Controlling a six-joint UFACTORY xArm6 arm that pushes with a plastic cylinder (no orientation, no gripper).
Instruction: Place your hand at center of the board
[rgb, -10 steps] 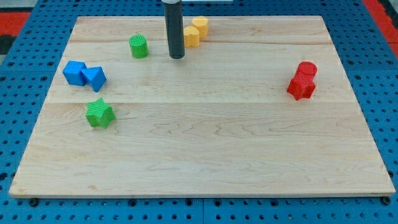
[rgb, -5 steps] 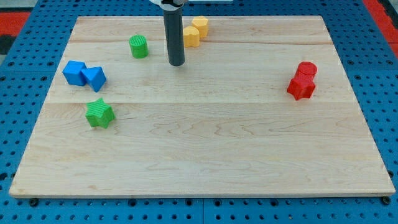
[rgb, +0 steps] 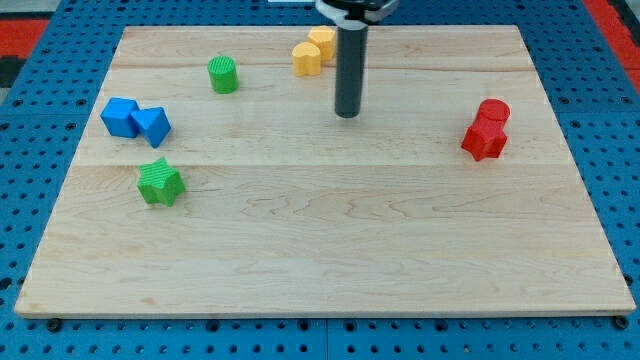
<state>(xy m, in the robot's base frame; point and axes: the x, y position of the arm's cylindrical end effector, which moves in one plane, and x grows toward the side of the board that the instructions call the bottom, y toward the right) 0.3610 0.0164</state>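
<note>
My tip (rgb: 347, 113) rests on the wooden board (rgb: 330, 230), a little above the board's middle and slightly to the right. It touches no block. Two yellow blocks (rgb: 314, 51) sit up and to the left of the tip. A green cylinder (rgb: 223, 75) stands further left. Two red blocks (rgb: 487, 129) sit at the view's right.
Two blue blocks (rgb: 136, 119) lie at the view's left, touching each other. A green star-shaped block (rgb: 160, 182) lies below them. The board rests on a blue pegboard (rgb: 30, 170).
My tip has moved to the right and slightly down, from beside the yellow blocks toward the board's middle. No block has moved.
</note>
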